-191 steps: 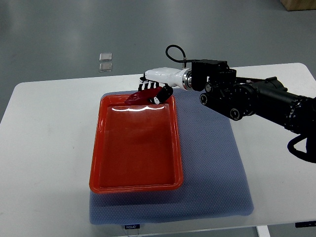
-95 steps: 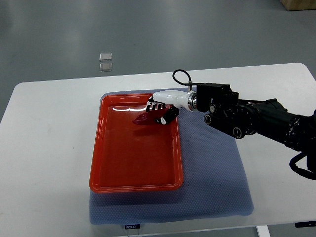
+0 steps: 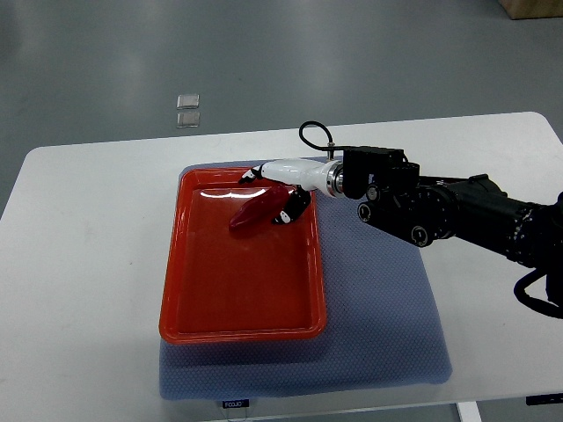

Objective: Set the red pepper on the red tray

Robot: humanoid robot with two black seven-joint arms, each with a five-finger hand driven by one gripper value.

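The red pepper (image 3: 252, 213) lies in the far part of the red tray (image 3: 189, 299), pointing toward the tray's left. My right hand (image 3: 269, 195) hovers just over its right end, white-backed with black fingertips. Its fingers are spread: some reach toward the tray's far rim, and the thumb (image 3: 288, 214) sits beside the pepper. The hand looks open, with the pepper resting on the tray floor. The right arm (image 3: 440, 211) comes in from the right edge. No left arm shows.
The tray sits on a blue-grey mat (image 3: 378, 316) on the white table (image 3: 79, 264). Two small clear squares (image 3: 187, 109) lie on the floor beyond the table. A black cable loop (image 3: 313, 134) rises from the wrist.
The hand carried the pepper from the tray's far rim down into the tray. Its fingers then spread, leaving the pepper lying on the tray floor.
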